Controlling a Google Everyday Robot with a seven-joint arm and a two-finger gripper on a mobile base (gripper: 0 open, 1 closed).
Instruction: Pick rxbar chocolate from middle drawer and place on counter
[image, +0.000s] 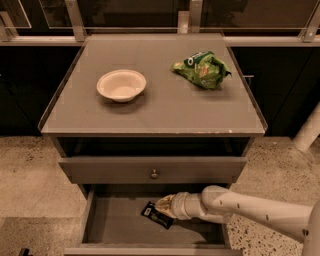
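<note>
The bottom drawer that is pulled out is the middle drawer (112, 222). It is wide and low, with a plain grey floor. The rxbar chocolate (157, 215) lies flat on that floor, near the middle, a bit to the right. It is small and black with a pale patch on it, and it sits at a slant.

The white arm (250, 211) comes in from the right and reaches down into the drawer. At its end is the gripper (163, 204), which looks pale yellow. Its tip points left and hangs right over the top right end of the bar. The tip and the bar look like they touch, but I cannot be sure. I also cannot tell if the jaws are spread or pressed together, or if they have hold of the bar.

Above the open drawer is a shut drawer front (100, 171) with a round knob (154, 173).

On top is the grey desk (160, 112). A white bowl (121, 85) stands on its left side. A green snack bag (202, 69) lies on its right side, near the back. The two are well apart.
</note>
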